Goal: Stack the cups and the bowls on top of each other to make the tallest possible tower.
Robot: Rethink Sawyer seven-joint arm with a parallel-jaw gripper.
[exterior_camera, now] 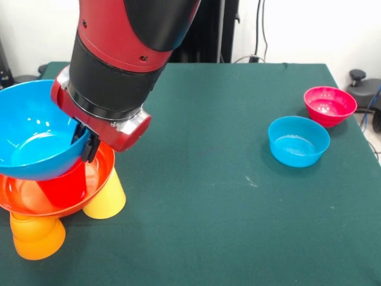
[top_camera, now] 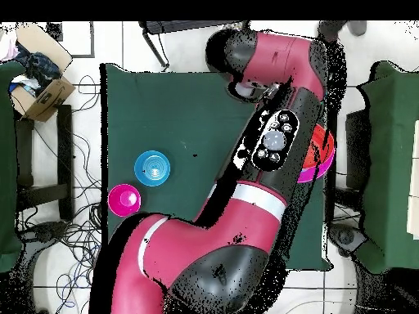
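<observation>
The arm (exterior_camera: 119, 65) is red with black bands and a silver ring near the wrist. The large bowl (exterior_camera: 33, 131) is bright blue, above an orange-red bowl (exterior_camera: 36, 199) with a red cup (exterior_camera: 62, 186) inside. One cup (exterior_camera: 107, 199) is yellow, another (exterior_camera: 38, 237) orange. The small bowl (exterior_camera: 298, 141) is blue, its neighbour (exterior_camera: 330, 106) magenta. The tablecloth (exterior_camera: 208, 179) is plain dark green.

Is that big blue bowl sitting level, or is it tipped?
Tipped. In the front view the big blue bowl leans with its opening facing the camera, held above a red cup inside the orange bowl, the hand at its rim.
</observation>
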